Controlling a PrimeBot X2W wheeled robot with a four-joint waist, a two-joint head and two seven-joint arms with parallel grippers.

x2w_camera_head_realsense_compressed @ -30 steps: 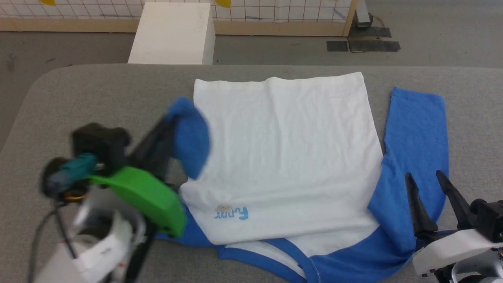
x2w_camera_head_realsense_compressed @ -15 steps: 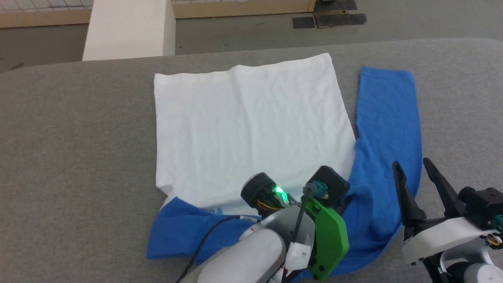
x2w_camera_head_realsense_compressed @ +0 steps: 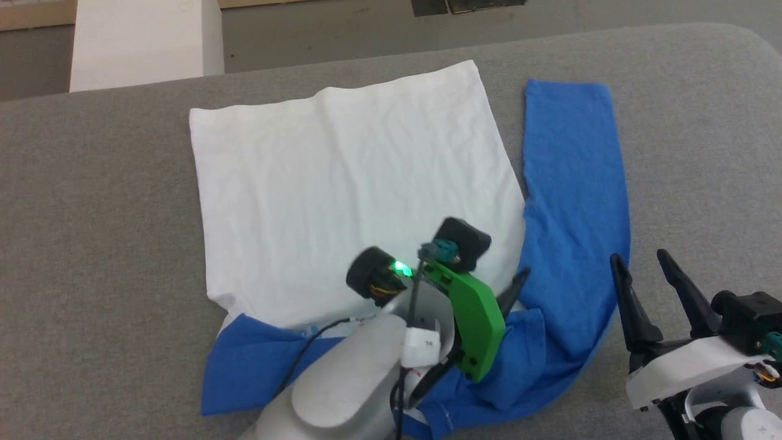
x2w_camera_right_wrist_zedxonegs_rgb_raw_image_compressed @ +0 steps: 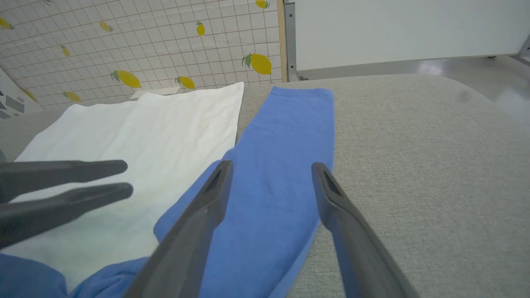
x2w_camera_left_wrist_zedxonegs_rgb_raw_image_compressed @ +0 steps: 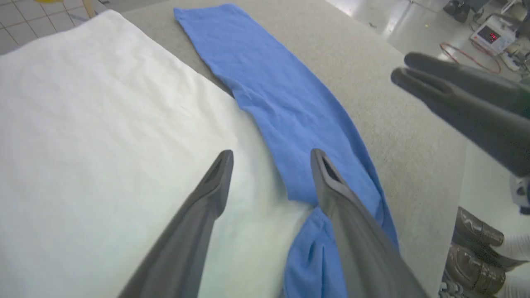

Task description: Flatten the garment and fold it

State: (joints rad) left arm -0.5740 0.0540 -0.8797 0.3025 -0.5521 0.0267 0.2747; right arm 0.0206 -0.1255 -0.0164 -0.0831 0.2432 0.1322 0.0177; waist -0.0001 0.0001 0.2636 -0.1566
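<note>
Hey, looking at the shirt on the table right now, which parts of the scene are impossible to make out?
- Neck end of the garment: head view, covered by the left forearm.
- Folded blue sleeve: head view, its middle lies under that same forearm.
- Person's dark shoes: left wrist view, cut off at the lower right corner.
- Red display on the floor: left wrist view, too small to read.

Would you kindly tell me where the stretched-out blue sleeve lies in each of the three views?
Head view: the blue sleeve runs down the right of centre, cuff uppermost.
Left wrist view: the blue sleeve slants from the top centre down toward the lower right.
Right wrist view: the blue sleeve sits in the centre, cuff at the top.
Shared landmark: the white body lies along the sleeve's left edge in all three.
</note>
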